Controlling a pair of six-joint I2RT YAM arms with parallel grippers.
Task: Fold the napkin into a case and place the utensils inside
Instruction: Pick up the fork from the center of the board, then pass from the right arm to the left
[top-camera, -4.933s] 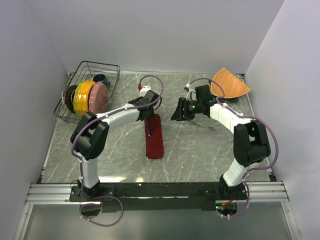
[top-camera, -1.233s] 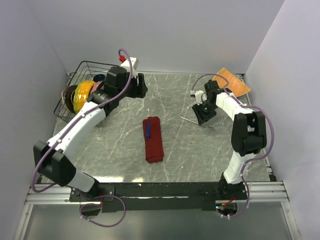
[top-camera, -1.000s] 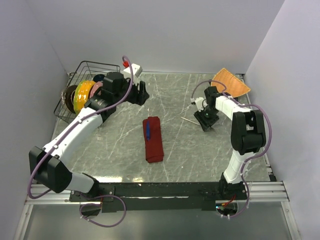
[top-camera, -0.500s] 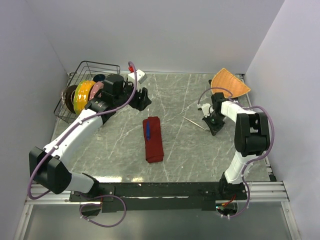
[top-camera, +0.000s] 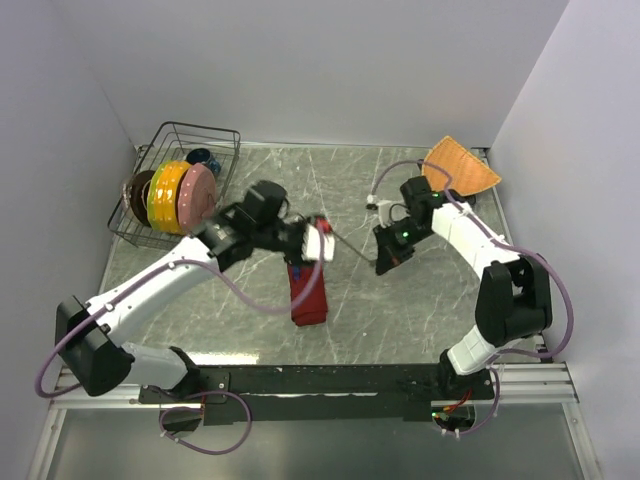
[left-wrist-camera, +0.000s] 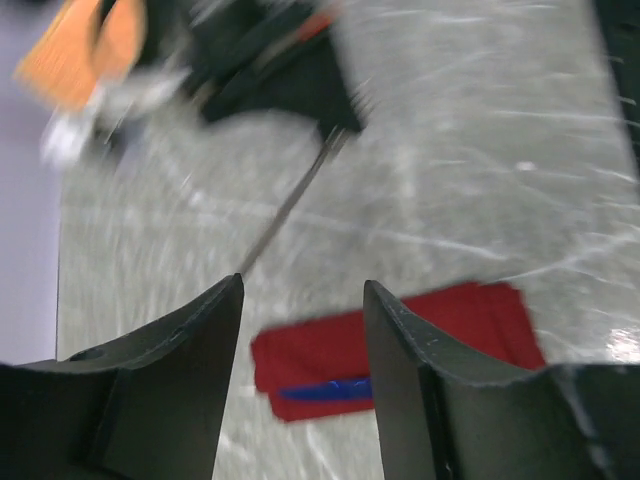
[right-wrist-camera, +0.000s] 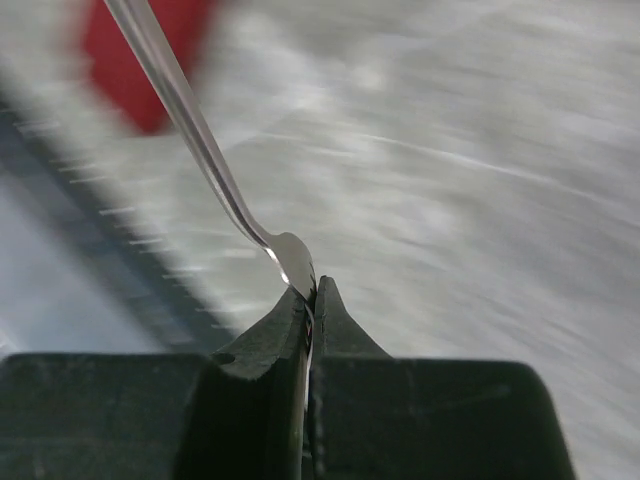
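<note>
The dark red napkin (top-camera: 308, 300) lies folded into a narrow strip at the table's middle. In the left wrist view the blue-purple knife (left-wrist-camera: 325, 390) lies on the napkin (left-wrist-camera: 400, 330) near its end. My left gripper (top-camera: 305, 245) hovers over the strip's far end, open (left-wrist-camera: 302, 290), with nothing between its fingers. My right gripper (top-camera: 383, 262) is just right of the napkin, shut (right-wrist-camera: 310, 285) on one end of the silver fork (right-wrist-camera: 190, 120). The fork (top-camera: 350, 243) juts out up and to the left, towards the left gripper, off the table. The left wrist view is blurred.
A wire rack (top-camera: 225, 140) with coloured plates stands at the back left. An orange woven fan-shaped mat (top-camera: 460, 165) lies in the back right corner. Walls close the table on the left, back and right.
My left arm swung from the rack over to the napkin's far end. My right gripper shut on the fork, lifted it and carried it left towards the napkin.
</note>
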